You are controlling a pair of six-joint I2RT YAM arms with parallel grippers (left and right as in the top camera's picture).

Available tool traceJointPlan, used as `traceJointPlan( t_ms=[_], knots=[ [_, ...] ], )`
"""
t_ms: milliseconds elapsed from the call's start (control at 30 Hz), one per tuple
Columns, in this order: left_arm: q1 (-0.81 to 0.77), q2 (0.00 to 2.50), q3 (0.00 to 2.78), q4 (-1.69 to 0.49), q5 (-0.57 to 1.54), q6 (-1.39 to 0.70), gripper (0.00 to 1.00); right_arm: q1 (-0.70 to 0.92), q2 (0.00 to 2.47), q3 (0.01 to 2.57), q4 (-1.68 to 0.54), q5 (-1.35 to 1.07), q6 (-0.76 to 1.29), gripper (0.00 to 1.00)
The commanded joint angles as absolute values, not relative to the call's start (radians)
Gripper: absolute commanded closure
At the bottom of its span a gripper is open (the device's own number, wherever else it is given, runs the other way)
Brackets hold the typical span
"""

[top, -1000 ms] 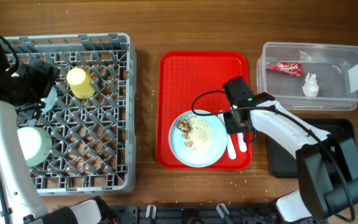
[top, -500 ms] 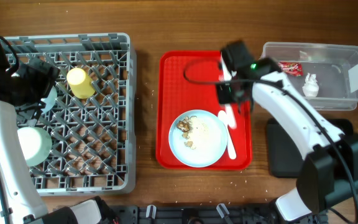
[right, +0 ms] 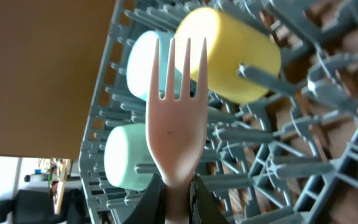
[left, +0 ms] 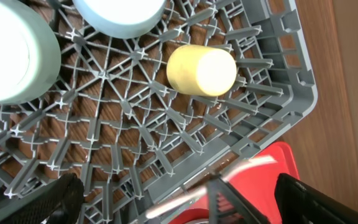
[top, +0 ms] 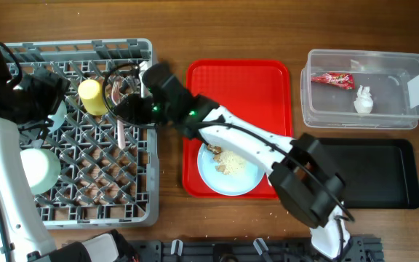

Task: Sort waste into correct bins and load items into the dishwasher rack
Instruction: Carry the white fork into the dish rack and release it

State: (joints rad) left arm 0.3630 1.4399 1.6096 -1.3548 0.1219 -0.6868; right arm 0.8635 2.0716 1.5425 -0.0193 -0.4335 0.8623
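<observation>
Over the large square grey plastic dishwasher rack, at nine o'clock on the wooden table, we see the right gripper clamped on the white plastic fork, tines toward twelve o'clock, just at three o'clock of the yellow-green cup. The left gripper hangs above the rack, jaws spread wide, empty.

white fork, grey rack

Bright, even light across the overhead view, with only soft shadows under the rack at the desk's left edge. Left wrist view smears pale along its bottom. Right wrist: fork crisp, the background softer.
</observation>
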Motion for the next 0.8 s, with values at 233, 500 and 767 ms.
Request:
traceJointPlan(
  t_ms=[233,500,767],
  knots=[
    [0.368,1.436,1.619,-1.355,0.122,-0.693,0.00,0.739,2.075,1.546,-0.080,-0.512,0.848,0.28],
    [0.368,1.436,1.619,-1.355,0.122,-0.693,0.00,0.580,1.744,1.546,-0.471,-0.432,0.610,0.04],
    [0.368,1.436,1.619,-1.355,0.122,-0.693,0.00,0.418,1.518,1.445,-1.362,0.042,0.367,0.35]
  ],
)
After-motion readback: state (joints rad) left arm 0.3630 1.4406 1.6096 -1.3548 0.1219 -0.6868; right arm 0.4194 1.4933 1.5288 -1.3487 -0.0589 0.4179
